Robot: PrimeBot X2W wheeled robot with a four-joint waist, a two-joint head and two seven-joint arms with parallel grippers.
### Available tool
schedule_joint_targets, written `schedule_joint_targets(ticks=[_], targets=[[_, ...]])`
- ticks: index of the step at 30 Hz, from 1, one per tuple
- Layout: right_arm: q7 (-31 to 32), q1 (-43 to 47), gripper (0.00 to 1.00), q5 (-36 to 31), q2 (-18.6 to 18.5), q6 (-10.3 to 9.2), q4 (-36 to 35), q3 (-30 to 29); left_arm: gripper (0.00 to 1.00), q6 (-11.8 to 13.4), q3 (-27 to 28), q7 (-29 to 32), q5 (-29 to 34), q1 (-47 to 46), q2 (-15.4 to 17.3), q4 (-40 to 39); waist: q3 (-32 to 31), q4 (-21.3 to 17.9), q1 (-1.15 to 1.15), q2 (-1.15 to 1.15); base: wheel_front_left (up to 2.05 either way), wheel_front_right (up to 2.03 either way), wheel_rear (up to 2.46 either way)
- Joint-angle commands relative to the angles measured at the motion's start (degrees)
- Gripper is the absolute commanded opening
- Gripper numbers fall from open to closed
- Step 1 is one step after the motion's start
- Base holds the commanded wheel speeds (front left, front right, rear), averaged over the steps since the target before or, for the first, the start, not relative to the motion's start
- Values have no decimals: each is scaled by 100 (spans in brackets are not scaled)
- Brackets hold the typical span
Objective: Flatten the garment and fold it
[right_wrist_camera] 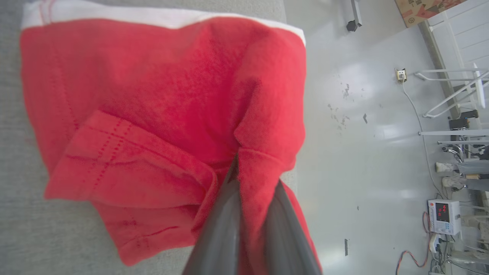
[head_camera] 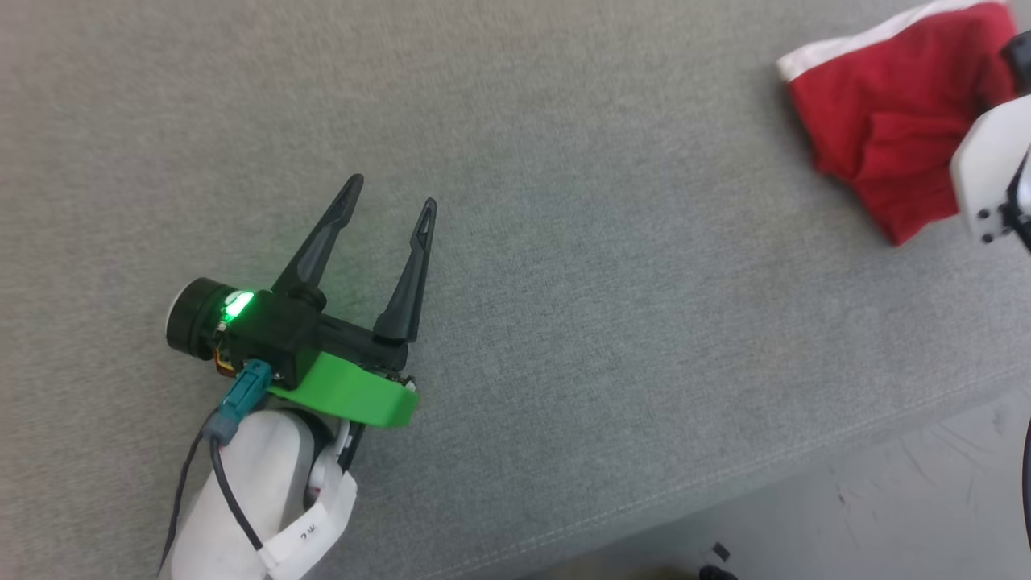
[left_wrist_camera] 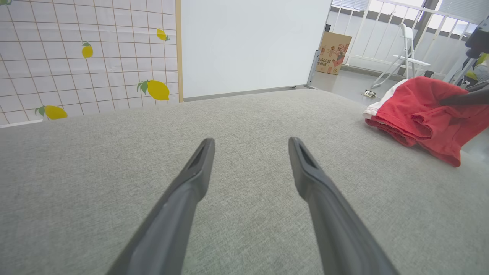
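My right gripper (right_wrist_camera: 254,175) pinches the crumpled red cloth garment (right_wrist_camera: 153,95) at the grey fabric surface's (head_camera: 564,242) right edge, probably for spreading; left gripper (head_camera: 392,191) gapes empty.

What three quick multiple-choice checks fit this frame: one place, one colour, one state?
1. In the head view, where is the red garment?
A) lower left
B) upper right
C) centre

2. What colour is its hem band?
A) white
B) black
C) yellow

3. What is the right claw doing?
A) open over bare surface
B) shut on a fold of the garment
C) holding a box

Answers:
1 B: it lies at the picture's top right, on the grey fabric surface.
2 A: a white strip edges the red cloth.
3 B: the right wrist view shows red cloth pinched between its closed jaws.
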Motion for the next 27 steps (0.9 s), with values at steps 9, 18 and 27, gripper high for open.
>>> schedule_joint_targets(ticks=[9,18,27], targets=[[-627,-210,100,-1470,519,-10,461,-1530,100,-3,70,-21,-33,-89,132,-80,294,94,-1,-1,0,0,0],[-1763,334,100,-1351,902,-10,384,-2435,100,66,294,-21,-255,230,-274,181,-712,536,-1,-1,0,0,0],[-3074,1634,100,-31,1216,-10,-731,-2065,100,105,692,-21,-383,871,-583,446,-1827,1108,-1,-1,0,0,0]])
